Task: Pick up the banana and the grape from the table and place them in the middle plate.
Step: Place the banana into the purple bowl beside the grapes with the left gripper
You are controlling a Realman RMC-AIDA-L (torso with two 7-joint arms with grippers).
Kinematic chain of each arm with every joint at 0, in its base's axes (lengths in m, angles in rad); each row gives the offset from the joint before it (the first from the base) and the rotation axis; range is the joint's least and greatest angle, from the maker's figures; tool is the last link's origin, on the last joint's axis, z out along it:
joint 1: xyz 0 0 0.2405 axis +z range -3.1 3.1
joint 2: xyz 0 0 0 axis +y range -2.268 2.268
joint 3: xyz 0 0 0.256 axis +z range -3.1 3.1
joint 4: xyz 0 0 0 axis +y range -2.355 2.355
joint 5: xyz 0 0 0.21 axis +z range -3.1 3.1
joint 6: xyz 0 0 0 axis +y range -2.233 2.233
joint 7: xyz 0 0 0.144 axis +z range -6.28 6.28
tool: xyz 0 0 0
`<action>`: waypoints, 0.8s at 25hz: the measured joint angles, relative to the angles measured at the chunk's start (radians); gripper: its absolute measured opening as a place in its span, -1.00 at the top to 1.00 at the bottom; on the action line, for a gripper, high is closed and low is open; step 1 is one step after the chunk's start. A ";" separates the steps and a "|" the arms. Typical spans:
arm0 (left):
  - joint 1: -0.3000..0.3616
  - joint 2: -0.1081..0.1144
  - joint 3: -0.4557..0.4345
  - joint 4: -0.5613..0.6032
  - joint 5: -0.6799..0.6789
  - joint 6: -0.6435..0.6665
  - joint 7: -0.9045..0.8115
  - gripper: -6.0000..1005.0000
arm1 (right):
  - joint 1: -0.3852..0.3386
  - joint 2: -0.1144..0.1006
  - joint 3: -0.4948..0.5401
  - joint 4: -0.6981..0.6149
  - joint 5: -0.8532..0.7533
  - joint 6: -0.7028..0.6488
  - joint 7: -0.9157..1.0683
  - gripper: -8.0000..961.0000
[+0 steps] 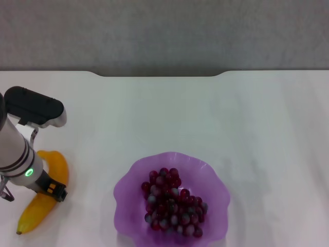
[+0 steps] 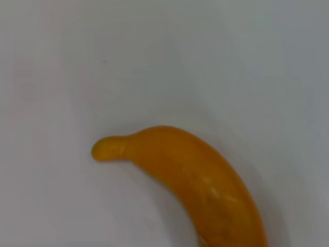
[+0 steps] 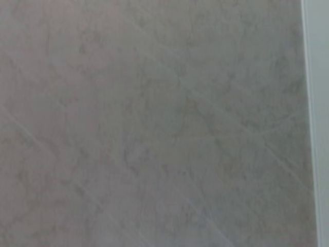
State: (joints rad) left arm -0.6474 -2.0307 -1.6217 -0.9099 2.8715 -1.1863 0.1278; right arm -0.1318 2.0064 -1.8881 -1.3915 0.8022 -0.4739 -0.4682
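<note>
Grapes (image 1: 172, 203): in the purple plate (image 1: 128, 193), near edge.
Banana (image 1: 45, 190): on the table (image 1: 205, 118), near-left corner; left wrist view shows its tip (image 2: 107, 148).
Left gripper (image 1: 51, 189): over the banana; grip perhaps hidden, cannot tell.
Right gripper: out of view.

White table (image 1: 216, 118) carries banana (image 1: 43, 198) (left) and plate (image 1: 126, 193).

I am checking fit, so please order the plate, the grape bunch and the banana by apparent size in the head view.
1. middle plate
2. grape and banana: look close in size; the left arm covers part of the banana.
</note>
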 joint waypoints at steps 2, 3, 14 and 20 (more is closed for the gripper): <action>0.000 0.001 0.000 0.000 0.000 0.001 0.003 0.01 | 0.000 0.000 0.000 0.000 0.000 0.000 0.000 -0.39; 0.000 0.001 0.001 0.000 0.000 0.003 0.005 0.01 | 0.000 0.000 0.000 0.000 0.000 0.000 0.000 -0.39; 0.108 0.002 0.026 -0.247 0.000 0.003 0.033 0.01 | -0.005 0.002 0.004 -0.001 0.000 0.000 0.000 -0.39; 0.193 0.007 -0.007 -0.491 0.000 0.012 0.077 0.01 | -0.007 0.002 0.005 0.001 0.000 0.000 0.000 -0.39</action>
State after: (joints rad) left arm -0.4546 -2.0241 -1.6285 -1.4008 2.8716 -1.1746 0.2046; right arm -0.1388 2.0080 -1.8835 -1.3910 0.8022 -0.4739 -0.4678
